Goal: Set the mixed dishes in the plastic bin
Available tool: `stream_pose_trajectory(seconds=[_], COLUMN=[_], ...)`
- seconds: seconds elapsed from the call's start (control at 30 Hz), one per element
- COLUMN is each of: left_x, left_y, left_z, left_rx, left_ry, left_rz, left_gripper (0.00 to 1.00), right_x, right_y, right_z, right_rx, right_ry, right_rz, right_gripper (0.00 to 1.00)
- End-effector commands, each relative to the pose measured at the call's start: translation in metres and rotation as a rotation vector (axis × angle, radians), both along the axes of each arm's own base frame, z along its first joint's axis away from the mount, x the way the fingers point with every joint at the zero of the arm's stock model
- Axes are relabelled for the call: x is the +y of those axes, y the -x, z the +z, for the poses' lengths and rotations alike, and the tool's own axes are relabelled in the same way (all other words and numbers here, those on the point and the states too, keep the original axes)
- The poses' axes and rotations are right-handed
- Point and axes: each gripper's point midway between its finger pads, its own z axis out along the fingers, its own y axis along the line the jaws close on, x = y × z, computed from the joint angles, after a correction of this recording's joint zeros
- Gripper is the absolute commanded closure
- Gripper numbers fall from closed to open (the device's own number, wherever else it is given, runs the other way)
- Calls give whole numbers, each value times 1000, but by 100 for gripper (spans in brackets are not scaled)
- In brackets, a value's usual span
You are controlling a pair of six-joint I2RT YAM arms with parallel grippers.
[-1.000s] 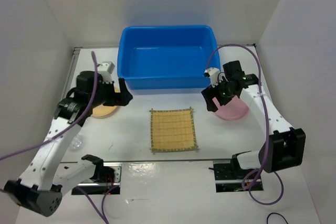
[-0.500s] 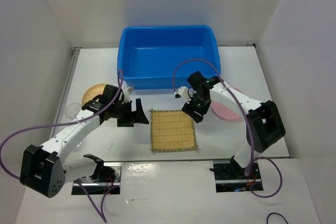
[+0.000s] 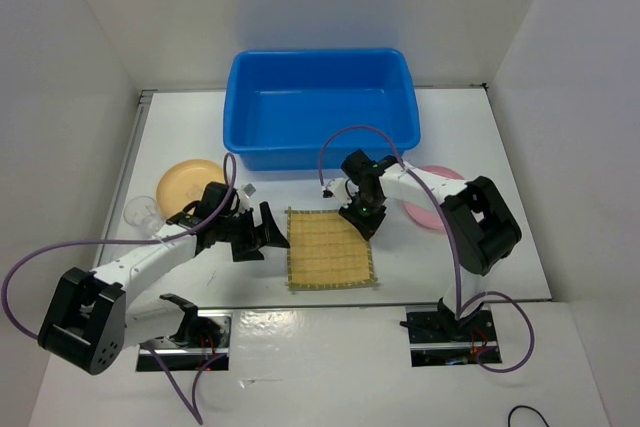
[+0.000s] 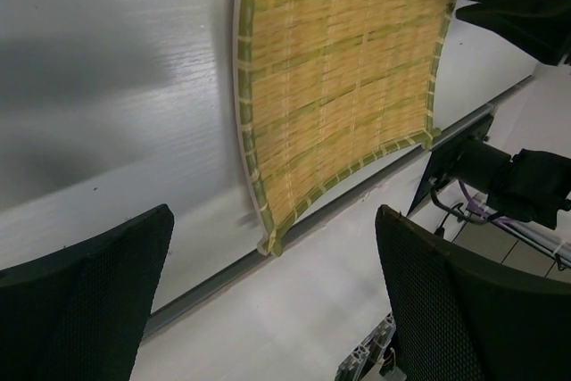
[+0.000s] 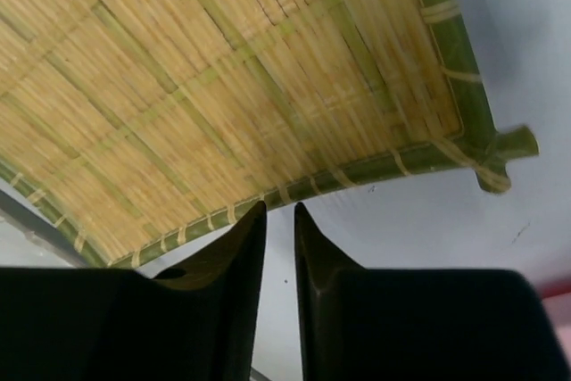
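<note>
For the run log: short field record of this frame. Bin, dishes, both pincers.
bin: blue, no dishes inside
mat: flat on table, in front of bin
tan-orange plate: on table, left side
pink plate: on table, right side, partly behind right arm
clear cup: one seen, beside tan-orange plate
left pincer: open, at mat's left edge, holding nothing
right pincer: almost shut, at mat's far right corner, holding nothing
</note>
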Motion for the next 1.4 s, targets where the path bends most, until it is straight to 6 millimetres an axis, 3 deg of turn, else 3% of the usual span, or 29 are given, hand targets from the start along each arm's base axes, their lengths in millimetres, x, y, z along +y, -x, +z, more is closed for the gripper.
stream_pose_trajectory(seconds=[0.0, 0.13, 0.27, 0.4, 0.57, 0.77, 0.9, 0.93, 1.03, 1.07, 1.13, 1.23, 1.27, 1.33, 1.37], left_x=[-11, -14, -20, -27, -39, -52, -66, -67, -74, -77, -76, -73, -77, -74, -78], left_y=[-8, -10, -3, 1, -1, -10, -6, -8, -6, -3, -2, 3, -4, -4, -11], left_z=[7, 9, -12, -47, -51, -43, -40, -42, -41, -42, -43, -40, -30, -16, -2], left_rx=[-61, -88, -20, 93, 85, 20, 23, 37, 33, 46, 67, 83, 36, 15, -26], left_ry=[80, 110, 141, 105, 183, 239, 274, 274, 276, 278, 262, 189, 174, 128, 135], left_rz=[5, 12, -20, -60, -83, -114, -169, -162, -186, -200, -205, -227, -244, -249, -264], left_gripper=[0, 0, 0, 0, 0, 0, 12, 25, 50, 70, 83, 88, 88, 91, 91], right_x=[2, 1, -3, -5, -3, -2, -2, -2, -2, -1, 0, -1, 0, 1, 3], right_y=[-2, -3, -3, 0, 1, -1, -1, -1, -1, -1, -2, -3, -4, -11, -13], right_z=[-18, -24, -29, -31, -31, -31, -31, -31, -31, -28, -26, -19, -14, 11, 33], right_rx=[5, 9, 15, 22, 22, 14, 14, 14, 14, 8, 0, -22, -35, -100, -151], right_ry=[19, 34, 61, 66, 66, 61, 61, 61, 61, 54, 49, 42, 32, 6, -37], right_rz=[-18, -28, -40, -39, -30, -30, -30, -30, -30, -40, -40, -52, -52, -91, -104], right_gripper=[79, 86, 92, 94, 94, 95, 95, 95, 95, 95, 95, 96, 98, 100, 100])
